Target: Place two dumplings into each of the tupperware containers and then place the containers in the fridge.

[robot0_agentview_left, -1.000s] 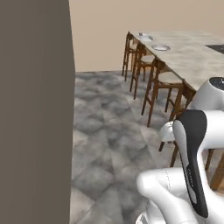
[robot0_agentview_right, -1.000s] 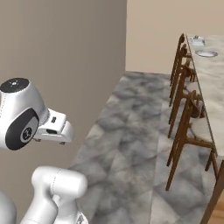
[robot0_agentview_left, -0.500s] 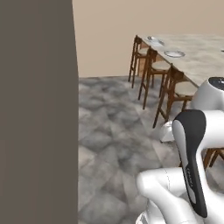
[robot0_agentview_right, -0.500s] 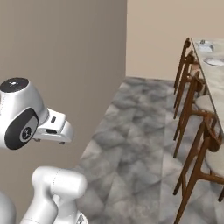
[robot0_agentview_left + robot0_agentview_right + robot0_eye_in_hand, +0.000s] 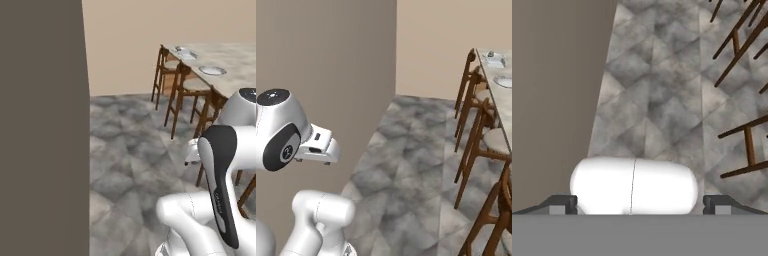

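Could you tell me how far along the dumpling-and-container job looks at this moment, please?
Nothing of the job can be confirmed as done from here. The gripper is open and empty, pointing down at the grey stone floor beside a brown wall. A plate sits on the far counter behind wooden stools. Filling the containers and putting them in the fridge appears to remain.

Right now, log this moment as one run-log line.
phase: base in transit | hand: open, empty, over marbled floor | counter with stools: ahead right | brown wall: left
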Controlling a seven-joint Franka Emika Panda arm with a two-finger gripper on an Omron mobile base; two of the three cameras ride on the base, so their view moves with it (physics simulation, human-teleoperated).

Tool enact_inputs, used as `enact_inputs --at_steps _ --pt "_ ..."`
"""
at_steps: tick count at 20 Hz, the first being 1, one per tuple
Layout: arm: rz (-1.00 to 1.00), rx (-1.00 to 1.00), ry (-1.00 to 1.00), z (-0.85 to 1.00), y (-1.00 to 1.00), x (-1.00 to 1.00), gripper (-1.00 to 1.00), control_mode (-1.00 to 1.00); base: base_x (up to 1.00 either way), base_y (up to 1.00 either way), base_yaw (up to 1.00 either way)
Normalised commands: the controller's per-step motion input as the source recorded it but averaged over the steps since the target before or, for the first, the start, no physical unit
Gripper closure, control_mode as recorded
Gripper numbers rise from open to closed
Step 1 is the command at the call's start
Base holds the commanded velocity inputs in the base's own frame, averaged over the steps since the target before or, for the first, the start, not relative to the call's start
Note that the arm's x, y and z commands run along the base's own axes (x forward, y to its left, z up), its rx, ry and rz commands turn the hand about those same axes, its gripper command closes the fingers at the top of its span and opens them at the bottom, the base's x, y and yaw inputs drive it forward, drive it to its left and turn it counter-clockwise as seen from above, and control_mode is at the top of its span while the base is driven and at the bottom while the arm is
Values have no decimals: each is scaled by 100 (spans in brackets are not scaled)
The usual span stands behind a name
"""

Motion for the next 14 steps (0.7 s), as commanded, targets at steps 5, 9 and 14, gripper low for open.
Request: enact_inputs --at_steps 5,9,14 --pt "0 0 0 0 0 0 -100 100 100 24 0" --pt "0 0 0 0 0 0 -100 100 100 17 0" --pt "0 0 0 0 0 0 -100 100 100 12 0"
